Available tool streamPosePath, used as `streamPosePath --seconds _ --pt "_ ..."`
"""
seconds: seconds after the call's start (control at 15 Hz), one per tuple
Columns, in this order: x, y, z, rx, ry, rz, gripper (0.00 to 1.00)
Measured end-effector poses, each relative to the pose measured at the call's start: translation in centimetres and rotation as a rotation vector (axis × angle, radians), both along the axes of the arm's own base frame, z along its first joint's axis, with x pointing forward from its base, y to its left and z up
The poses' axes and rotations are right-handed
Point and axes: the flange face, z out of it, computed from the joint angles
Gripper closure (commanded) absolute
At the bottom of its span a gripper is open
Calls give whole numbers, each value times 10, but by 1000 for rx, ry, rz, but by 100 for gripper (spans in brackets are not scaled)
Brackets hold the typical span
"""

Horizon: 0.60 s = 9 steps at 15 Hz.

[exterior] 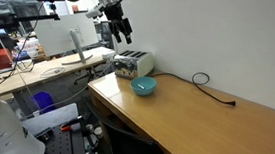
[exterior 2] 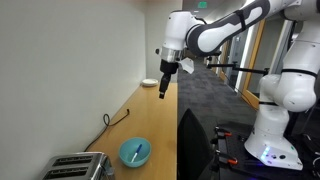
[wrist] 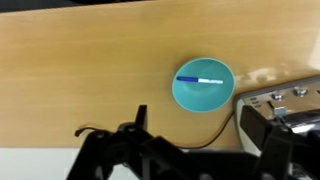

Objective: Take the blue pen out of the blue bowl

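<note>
The blue bowl [wrist: 203, 98] is a small teal round bowl on the wooden table, next to the silver toaster; it shows in both exterior views [exterior: 144, 85] [exterior 2: 135, 152]. The blue pen [wrist: 200, 80] lies inside it, a short blue and white stick across the upper part of the bowl. My gripper [wrist: 200, 130] hangs high above the table, well clear of the bowl, open and empty. It also shows in both exterior views [exterior: 123, 30] [exterior 2: 165, 85].
A silver toaster [exterior: 133, 62] [wrist: 285, 105] stands beside the bowl at the table's end. A black cable [exterior: 214, 88] [exterior 2: 115, 120] runs along the wall side. A white dish [exterior 2: 149, 83] sits at the far end. A dark blue bin [exterior: 43, 99] stands beyond the table.
</note>
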Motion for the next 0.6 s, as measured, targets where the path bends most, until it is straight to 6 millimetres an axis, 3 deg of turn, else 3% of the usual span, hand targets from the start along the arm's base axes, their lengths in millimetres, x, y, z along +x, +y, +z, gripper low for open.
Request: streamPosePath --seconds 0.6 --pt "34 46 -124 29 89 210 0"
